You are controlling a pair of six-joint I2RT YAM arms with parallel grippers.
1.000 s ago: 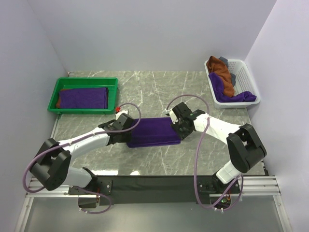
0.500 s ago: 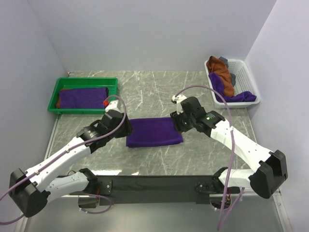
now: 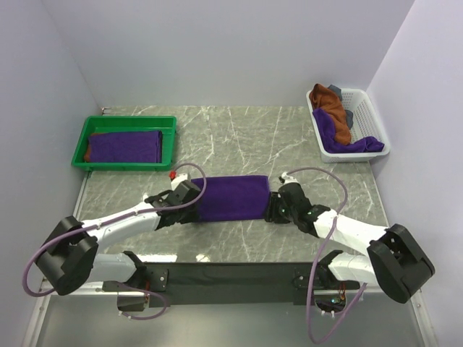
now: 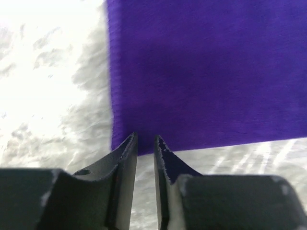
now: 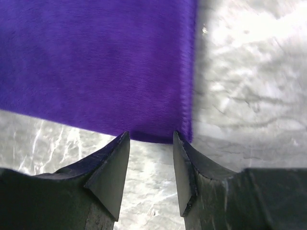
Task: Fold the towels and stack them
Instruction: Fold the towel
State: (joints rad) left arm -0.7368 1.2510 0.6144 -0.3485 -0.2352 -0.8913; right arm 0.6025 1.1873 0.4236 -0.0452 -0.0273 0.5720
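A purple towel (image 3: 233, 197) lies folded flat in the middle of the marble table. My left gripper (image 3: 189, 204) rests low at its left end, my right gripper (image 3: 275, 208) at its right end. In the left wrist view the left gripper (image 4: 145, 141) stands only narrowly open, bare marble in the gap, its tips at the near left corner of the towel (image 4: 201, 72). The right gripper (image 5: 151, 136) is wider open and empty, pointing at the near right corner of the towel (image 5: 96, 62). A folded purple towel (image 3: 124, 147) lies in the green tray (image 3: 123, 120) over a rust-brown one.
A white basket (image 3: 376, 119) at the back right holds a rust-brown towel (image 3: 331, 105), a purple towel (image 3: 340, 137) and a small grey item (image 3: 336, 90). Walls close in on the left, back and right sides.
Both arms lifted off the towel's ends, then came down closer to its near corners. Both sets of jaws widened and then narrowed again, the left more. The towel has barely moved.
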